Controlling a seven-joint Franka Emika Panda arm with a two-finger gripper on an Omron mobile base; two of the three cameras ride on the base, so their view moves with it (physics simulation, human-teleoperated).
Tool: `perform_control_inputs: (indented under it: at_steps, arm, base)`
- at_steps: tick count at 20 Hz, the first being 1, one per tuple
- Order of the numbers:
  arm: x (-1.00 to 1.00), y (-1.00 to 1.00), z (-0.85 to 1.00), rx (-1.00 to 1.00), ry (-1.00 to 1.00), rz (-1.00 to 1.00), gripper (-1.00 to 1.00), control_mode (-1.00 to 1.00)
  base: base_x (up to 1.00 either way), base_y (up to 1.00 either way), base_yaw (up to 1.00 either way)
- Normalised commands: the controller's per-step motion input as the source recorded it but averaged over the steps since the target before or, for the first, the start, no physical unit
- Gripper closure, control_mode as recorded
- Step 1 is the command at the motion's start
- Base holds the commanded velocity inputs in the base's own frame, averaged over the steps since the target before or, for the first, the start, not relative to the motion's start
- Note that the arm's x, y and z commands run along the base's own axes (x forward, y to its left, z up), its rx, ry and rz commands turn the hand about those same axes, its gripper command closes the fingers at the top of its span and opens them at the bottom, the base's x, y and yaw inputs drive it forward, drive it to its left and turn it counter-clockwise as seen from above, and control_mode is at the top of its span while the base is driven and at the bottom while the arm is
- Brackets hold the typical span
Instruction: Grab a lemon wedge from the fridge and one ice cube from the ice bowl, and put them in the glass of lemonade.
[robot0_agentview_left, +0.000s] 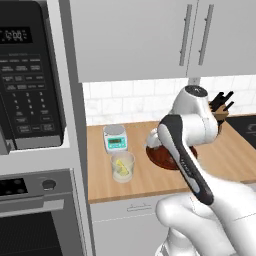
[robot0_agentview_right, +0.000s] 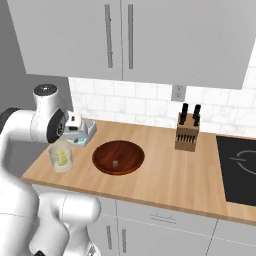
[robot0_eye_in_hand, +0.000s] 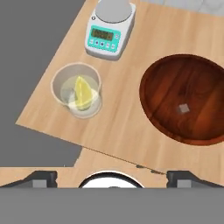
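The scale (robot0_eye_in_hand: 109, 27) sits near the desk's (robot0_eye_in_hand: 118, 131) back-left corner; its teal display carries dark digits too small to read, with a row of small buttons beneath. The microwave (robot0_agentview_left: 30, 75) set in the tall cabinet to the left shows "0:00" on its panel, and the white lettering on its keys is too blurred to make out. No brand shows on anything.

The glass of lemonade (robot0_eye_in_hand: 77, 90) stands upright close to the desk's left edge, just in front of the scale. Inside it the lemon wedge (robot0_eye_in_hand: 84, 92) lies in the pale liquid — in the hand view its long axis runs roughly from the scale side toward the front edge, thin end toward the scale. A paler, clear lump sits beside the wedge in the glass; what it is cannot be told.

The ice bowl (robot0_eye_in_hand: 188, 100) rests to the right of the glass, near but apart from it, with one small grey cube (robot0_eye_in_hand: 184, 108) near its middle.

The tool (robot0_eye_in_hand: 111, 177) hovers above the desk's front edge, jaws spread wide and released — nothing between them. A knife block (robot0_agentview_right: 187, 131) stands toward the back right.
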Motion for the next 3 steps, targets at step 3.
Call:
perform_control_inputs:
  at_steps: [3]
  arm:
    - [-0.87,-0.67,0.12,0.01,0.00,-0.11,-1.00,-1.00]
  base:
    - [0.00,0.00,0.00]
